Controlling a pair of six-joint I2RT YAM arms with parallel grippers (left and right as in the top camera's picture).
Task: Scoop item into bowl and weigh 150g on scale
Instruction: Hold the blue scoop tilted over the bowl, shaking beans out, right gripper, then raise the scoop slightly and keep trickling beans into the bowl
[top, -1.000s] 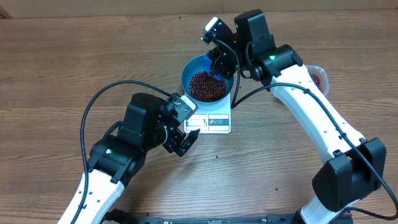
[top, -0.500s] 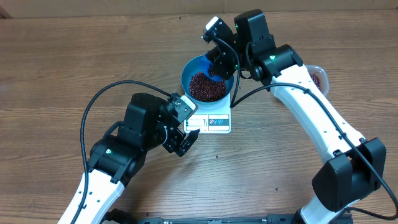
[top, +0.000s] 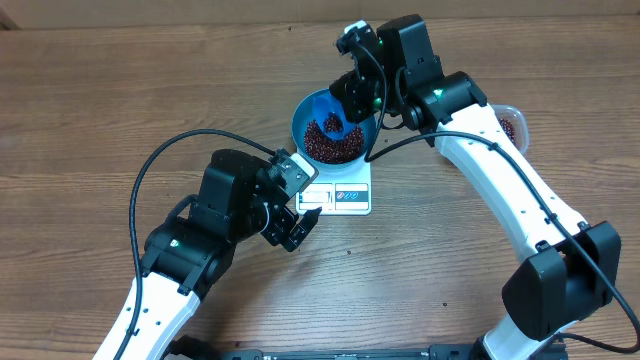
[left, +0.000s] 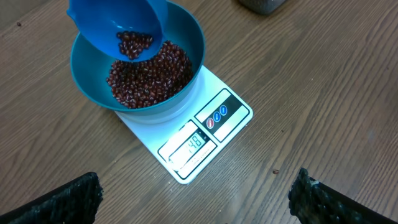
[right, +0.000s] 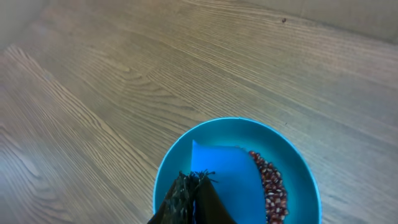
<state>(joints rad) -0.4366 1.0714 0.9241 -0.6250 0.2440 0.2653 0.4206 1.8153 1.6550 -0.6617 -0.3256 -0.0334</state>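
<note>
Overhead, right gripper (top: 346, 98): clenched on the scoop (top: 325, 110), held over the bowl (top: 297, 135) so its load drops inside, not on the table (top: 100, 100).
Overhead, scoop axis: runs from that gripper down-left toward the bowl's middle, mouth end lowest; judged to be tipped for pouring.
Overhead, left gripper (top: 298, 228): released and empty, just short of the scale (top: 345, 197), likely so its camera can watch the reading.
Left wrist, beans (left: 149, 78): heaped in the bowl ahead of the spread fingers (left: 68, 199); a few sit at the scoop's lowered lip.
Left wrist, bowl: rests on the scale's far half, leaving the display (left: 193, 142) uncovered.
Right wrist, scoop: directly beneath the shut fingers (right: 193, 199), pointing away from them, with beans beside it in the bowl.
</note>
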